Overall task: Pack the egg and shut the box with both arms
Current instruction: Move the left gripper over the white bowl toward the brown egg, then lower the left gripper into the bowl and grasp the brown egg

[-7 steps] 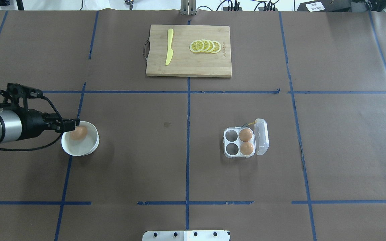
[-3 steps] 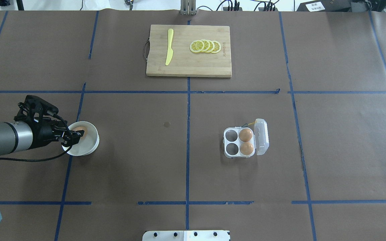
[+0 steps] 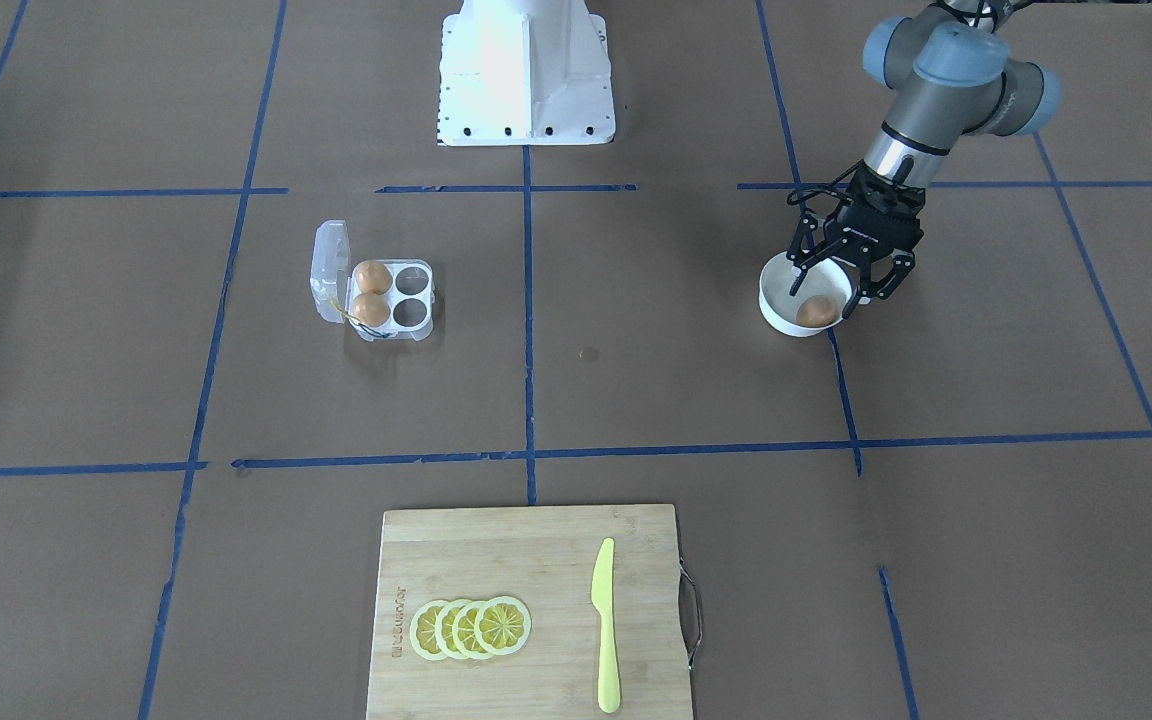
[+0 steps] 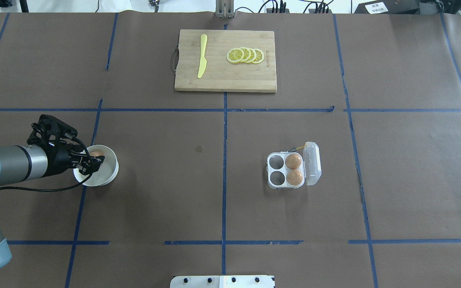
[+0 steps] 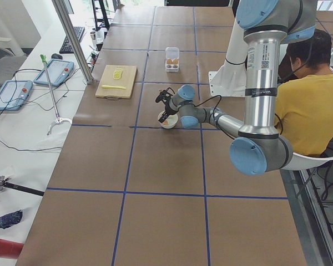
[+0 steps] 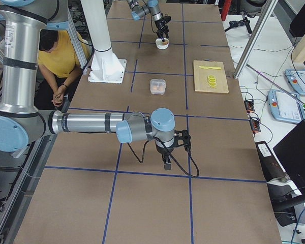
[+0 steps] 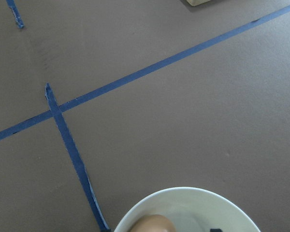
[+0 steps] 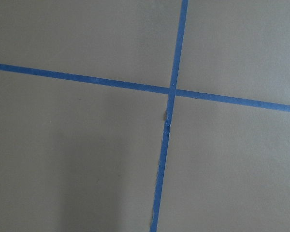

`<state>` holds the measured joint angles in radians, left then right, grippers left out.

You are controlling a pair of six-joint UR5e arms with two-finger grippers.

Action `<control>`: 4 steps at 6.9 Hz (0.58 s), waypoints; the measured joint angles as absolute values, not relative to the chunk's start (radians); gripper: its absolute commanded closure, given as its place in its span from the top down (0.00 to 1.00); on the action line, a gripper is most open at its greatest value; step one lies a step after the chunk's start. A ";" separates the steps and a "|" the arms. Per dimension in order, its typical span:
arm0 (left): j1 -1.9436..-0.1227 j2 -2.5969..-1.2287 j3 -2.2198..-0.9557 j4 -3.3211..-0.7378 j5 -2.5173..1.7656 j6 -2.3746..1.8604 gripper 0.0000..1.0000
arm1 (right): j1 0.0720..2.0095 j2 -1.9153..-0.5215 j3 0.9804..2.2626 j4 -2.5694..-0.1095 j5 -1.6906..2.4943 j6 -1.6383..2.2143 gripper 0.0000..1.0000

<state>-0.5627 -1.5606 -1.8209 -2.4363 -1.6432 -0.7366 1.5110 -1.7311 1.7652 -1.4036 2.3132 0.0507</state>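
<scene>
Egg lies in the white bowl on the robot's left side of the table, well apart from the box. Box is open, lid flipped up along one side. Two other eggs fill the cells next to the lid, and the two cells away from it are empty.

Left gripper points down into the bowl with its fingers spread on either side of the egg, not clamped on it. Left wrist view shows only the top of the egg and the bowl rim at the bottom edge.

Right gripper hangs well above bare table, far from the box. It shows only in the side view, so I cannot tell if its fingers are apart or together.

Step looks like the pick of the egg, with packing and lid closing not started. Next move likely calls for a gentle squeeze centred on the egg, a straight lift clear of the rim, then a carry to an empty cell. Risk: egg rolls in the bowl.
</scene>
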 measured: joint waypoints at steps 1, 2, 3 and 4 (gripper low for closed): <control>-0.560 -1.566 -1.815 -2.437 -1.644 -0.736 0.74 | 1.511 -1.731 1.765 -1.404 2.313 0.051 1.00; -0.556 -1.568 -1.814 -2.437 -1.645 -0.736 0.74 | 1.511 -1.730 1.764 -1.404 2.313 0.051 1.00; -0.553 -1.569 -1.814 -2.437 -1.646 -0.736 0.74 | 1.511 -1.730 1.764 -1.404 2.313 0.051 1.00; -0.549 -1.569 -1.815 -2.437 -1.647 -0.736 0.74 | 1.511 -1.730 1.764 -1.404 2.313 0.051 1.00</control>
